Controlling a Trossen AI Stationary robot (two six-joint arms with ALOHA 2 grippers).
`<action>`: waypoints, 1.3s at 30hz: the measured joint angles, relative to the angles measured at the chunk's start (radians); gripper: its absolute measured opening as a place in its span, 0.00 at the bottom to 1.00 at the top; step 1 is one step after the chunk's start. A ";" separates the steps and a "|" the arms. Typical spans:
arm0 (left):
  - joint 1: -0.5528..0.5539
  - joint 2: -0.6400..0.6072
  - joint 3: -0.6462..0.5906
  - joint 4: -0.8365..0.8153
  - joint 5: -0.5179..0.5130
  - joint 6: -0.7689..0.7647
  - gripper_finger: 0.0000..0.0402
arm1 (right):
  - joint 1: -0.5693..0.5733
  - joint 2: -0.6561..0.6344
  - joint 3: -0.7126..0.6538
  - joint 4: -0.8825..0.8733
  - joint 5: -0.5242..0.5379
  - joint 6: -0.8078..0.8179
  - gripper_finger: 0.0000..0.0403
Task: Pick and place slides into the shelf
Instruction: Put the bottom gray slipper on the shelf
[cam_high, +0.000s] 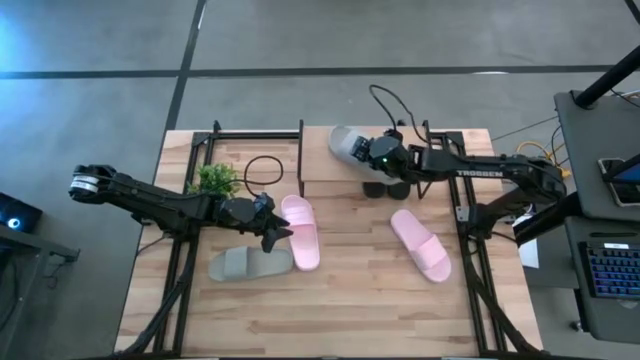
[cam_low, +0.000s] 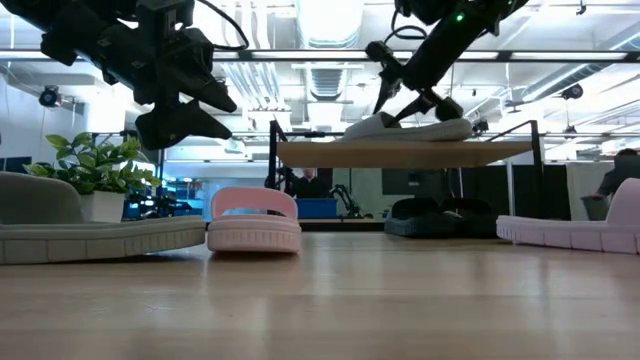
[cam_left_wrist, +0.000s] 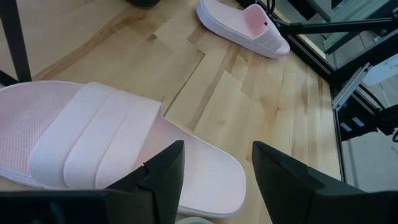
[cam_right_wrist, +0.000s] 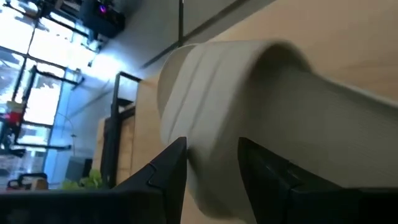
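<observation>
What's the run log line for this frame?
right end effector: grey slide on shelf | left end effector: open over pink slide

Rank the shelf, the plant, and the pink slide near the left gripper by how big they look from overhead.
1. Shelf, largest.
2. Pink slide near the left gripper.
3. Plant, smallest.

Grey slide (cam_high: 345, 142) on shelf (cam_high: 320, 160)

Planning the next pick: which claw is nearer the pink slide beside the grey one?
Left. The left claw hovers just over that pink slide; the right claw is at the shelf.
</observation>
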 joint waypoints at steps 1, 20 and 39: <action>0.000 0.000 0.000 0.000 0.000 0.000 0.43 | 0.000 -0.013 0.000 -0.023 -0.008 -0.001 0.33; 0.001 0.000 0.000 -0.001 0.000 0.003 0.43 | 0.000 -0.218 0.000 -0.553 -0.079 -0.275 0.27; 0.001 0.000 0.000 -0.003 -0.015 0.002 0.43 | -0.021 -0.203 -0.002 -0.750 0.032 -0.275 0.02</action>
